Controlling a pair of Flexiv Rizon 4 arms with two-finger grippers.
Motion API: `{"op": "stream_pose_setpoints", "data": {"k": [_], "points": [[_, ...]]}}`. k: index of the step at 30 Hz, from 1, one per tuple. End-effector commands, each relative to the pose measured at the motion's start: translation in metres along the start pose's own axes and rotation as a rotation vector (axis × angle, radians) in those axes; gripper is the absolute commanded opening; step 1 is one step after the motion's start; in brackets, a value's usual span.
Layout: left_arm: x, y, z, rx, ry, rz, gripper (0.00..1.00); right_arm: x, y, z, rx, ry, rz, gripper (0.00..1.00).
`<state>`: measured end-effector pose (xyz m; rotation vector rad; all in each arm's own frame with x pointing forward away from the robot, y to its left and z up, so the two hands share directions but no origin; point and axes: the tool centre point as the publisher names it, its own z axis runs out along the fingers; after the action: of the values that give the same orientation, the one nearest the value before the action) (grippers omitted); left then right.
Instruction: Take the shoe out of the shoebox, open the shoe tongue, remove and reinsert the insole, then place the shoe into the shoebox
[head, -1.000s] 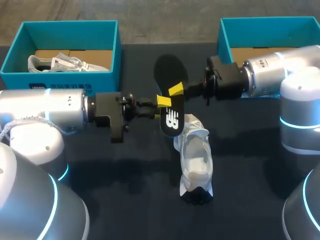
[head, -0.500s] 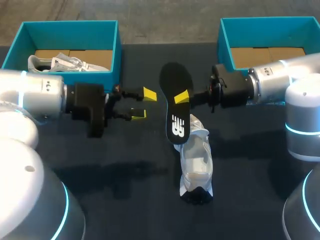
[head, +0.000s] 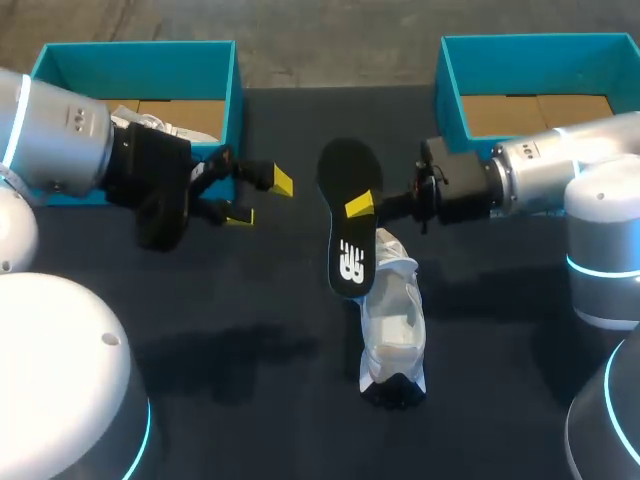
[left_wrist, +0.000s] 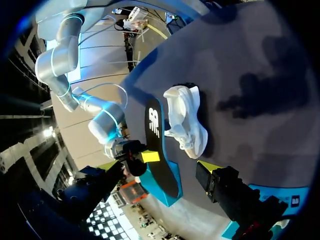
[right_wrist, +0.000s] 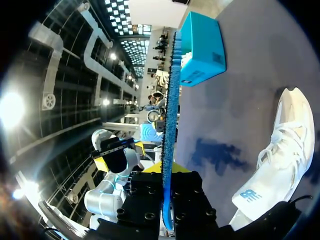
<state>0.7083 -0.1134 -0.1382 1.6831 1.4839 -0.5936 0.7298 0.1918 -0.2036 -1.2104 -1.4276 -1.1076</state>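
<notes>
My right gripper (head: 362, 207) is shut on a black insole (head: 350, 215) with a white logo and holds it above the table's middle. In the right wrist view the insole (right_wrist: 171, 120) stands edge-on, blue, between the fingers of that gripper (right_wrist: 167, 175). A white shoe (head: 392, 320) lies on the dark table just under the insole's near end, which overlaps the shoe's far end. The shoe (right_wrist: 280, 145) also shows beside the right gripper. My left gripper (head: 260, 199) is open and empty, left of the insole and apart from it.
A teal shoebox (head: 140, 58) at the back left holds another white shoe (head: 150, 125). A second teal shoebox (head: 450, 70) stands at the back right, behind my right arm, with its cardboard floor showing.
My left gripper let go of the insole, opened wide and drew back to the left toward the left box. The right gripper keeps the insole, now shifted slightly right.
</notes>
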Motion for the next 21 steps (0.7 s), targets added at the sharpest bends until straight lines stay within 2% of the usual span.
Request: {"op": "stream_pose_setpoints", "data": {"k": [1, 3, 4, 8, 10, 13, 14, 21], "points": [[-0.002, -0.002, -0.002, -0.002, 0.032, -0.001, 1.0, 0.0, 0.0, 0.001, 0.0, -0.004, 0.001, 0.0], [-0.002, -0.002, -0.002, -0.002, 0.032, -0.001, 1.0, 0.0, 0.0, 0.001, 0.0, -0.004, 0.001, 0.0], [-0.005, 0.003, -0.001, 0.015, 0.084, -0.061, 1.0, 0.0, 0.0, 0.001, 0.0, -0.004, 0.001, 0.0], [-0.009, 0.024, -0.005, 0.06, 0.125, -0.129, 1.0, 0.0, 0.0, 0.001, 0.0, -0.004, 0.001, 0.0], [-0.01, 0.033, -0.004, 0.05, 0.193, -0.173, 1.0, 0.0, 0.0, 0.001, 0.0, -0.004, 0.001, 0.0], [-0.016, 0.046, -0.005, 0.078, 0.222, -0.19, 1.0, 0.0, 0.0, 0.001, 0.0, -0.004, 0.001, 0.0], [-0.019, 0.051, -0.005, 0.119, 0.229, -0.19, 1.0, 0.0, 0.0, 0.001, 0.0, -0.004, 0.001, 0.0], [-0.032, 0.072, 0.01, 0.192, 0.386, -0.262, 1.0, 0.0, 0.0, 0.001, 0.0, -0.004, 0.001, 0.0]]}}
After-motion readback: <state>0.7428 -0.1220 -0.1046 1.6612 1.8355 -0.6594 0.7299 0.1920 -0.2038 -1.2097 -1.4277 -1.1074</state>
